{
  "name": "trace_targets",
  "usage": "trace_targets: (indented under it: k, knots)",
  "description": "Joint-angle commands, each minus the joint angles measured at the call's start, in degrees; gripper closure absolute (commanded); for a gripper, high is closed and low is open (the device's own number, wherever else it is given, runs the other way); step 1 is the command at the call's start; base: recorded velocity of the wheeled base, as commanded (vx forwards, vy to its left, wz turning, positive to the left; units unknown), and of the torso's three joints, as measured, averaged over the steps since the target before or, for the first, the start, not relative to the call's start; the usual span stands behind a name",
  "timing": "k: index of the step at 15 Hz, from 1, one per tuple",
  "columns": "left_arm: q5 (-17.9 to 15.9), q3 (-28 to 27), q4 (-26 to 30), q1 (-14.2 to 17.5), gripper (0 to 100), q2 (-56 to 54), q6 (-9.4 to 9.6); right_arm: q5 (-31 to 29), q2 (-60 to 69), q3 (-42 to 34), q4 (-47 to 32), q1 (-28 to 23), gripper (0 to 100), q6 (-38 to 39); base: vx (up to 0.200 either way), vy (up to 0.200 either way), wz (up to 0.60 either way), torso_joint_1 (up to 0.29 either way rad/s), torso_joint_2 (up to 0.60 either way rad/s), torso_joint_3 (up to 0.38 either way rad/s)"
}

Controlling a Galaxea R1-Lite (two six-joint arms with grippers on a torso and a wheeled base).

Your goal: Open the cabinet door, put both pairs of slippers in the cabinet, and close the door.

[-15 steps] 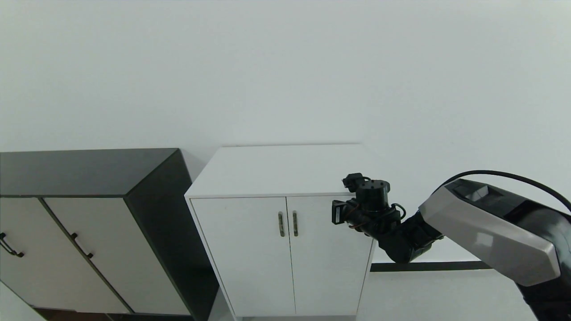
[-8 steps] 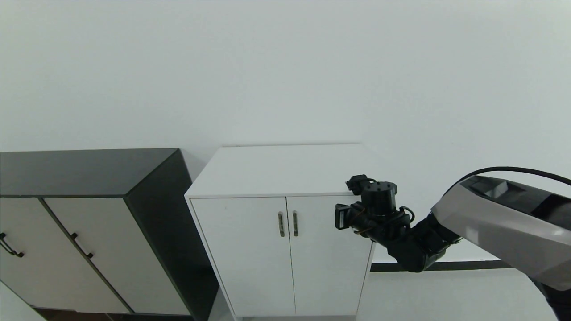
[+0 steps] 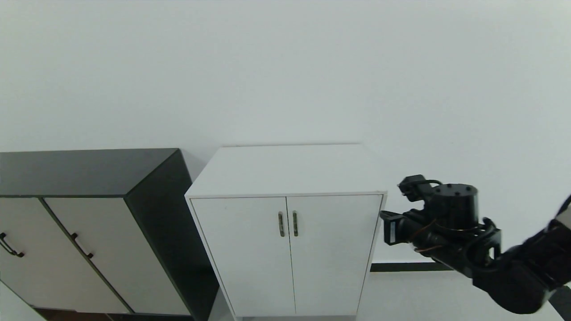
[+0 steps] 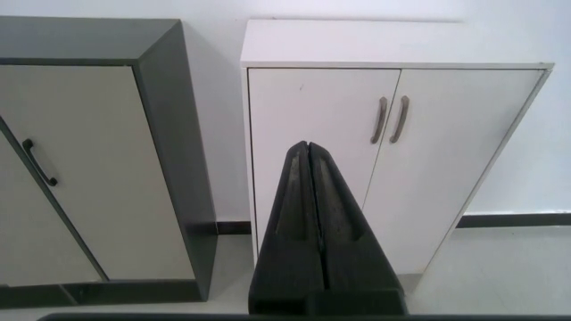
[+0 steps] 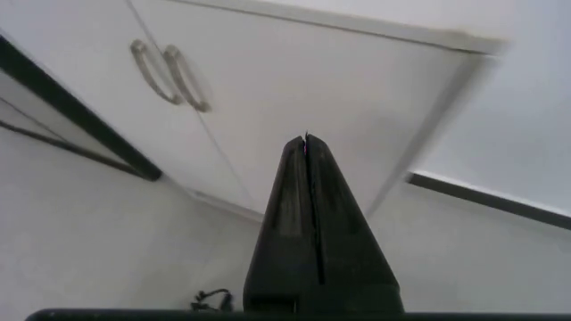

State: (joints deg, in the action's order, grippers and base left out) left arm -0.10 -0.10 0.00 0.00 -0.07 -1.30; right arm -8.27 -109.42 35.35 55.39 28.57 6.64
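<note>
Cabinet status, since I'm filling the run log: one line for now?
cabinet: doors shut; left gripper: shut, empty; right gripper: shut, empty, right of cabinet

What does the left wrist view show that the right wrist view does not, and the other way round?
Left wrist view, not right: the dark cabinet's black handle, the top of the white cabinet, and the shut left claw. Right wrist view, not left: the shut right claw. Both: the white cabinet's closed doors, their two handles, and the black strip along the wall's foot.
</note>
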Motion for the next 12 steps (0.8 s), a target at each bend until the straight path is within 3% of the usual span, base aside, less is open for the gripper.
trace_targets:
  k: [1,3,6,9,12]
  knots:
    - [0.0,0.0,0.0,0.0,100,0.1,-0.01,-5.0,15.1,-10.9,-0.2,-5.6,100,-2.7,0.000,0.000,0.00,0.000,0.00,0.000]
    - [0.1,0.0,0.0,0.0,100,0.1,-0.28,-8.1,23.1,-18.2,-0.2,-8.5,100,-3.7,0.000,0.000,0.00,0.000,0.00,0.000]
    - [0.1,0.0,0.0,0.0,100,0.1,-0.28,-8.2,34.3,-25.5,-2.1,-14.1,100,-5.6,0.000,0.000,0.00,0.000,0.00,0.000]
    - [0.1,0.0,0.0,0.0,100,0.1,-0.28,-7.6,47.7,-27.1,-13.6,-22.1,100,-6.6,0.000,0.000,0.00,0.000,0.00,0.000]
    - [0.1,-0.1,0.0,0.0,100,0.1,-0.28,-7.2,60.4,-27.1,-24.5,-23.4,100,-6.6,0.000,0.000,0.00,0.000,0.00,0.000]
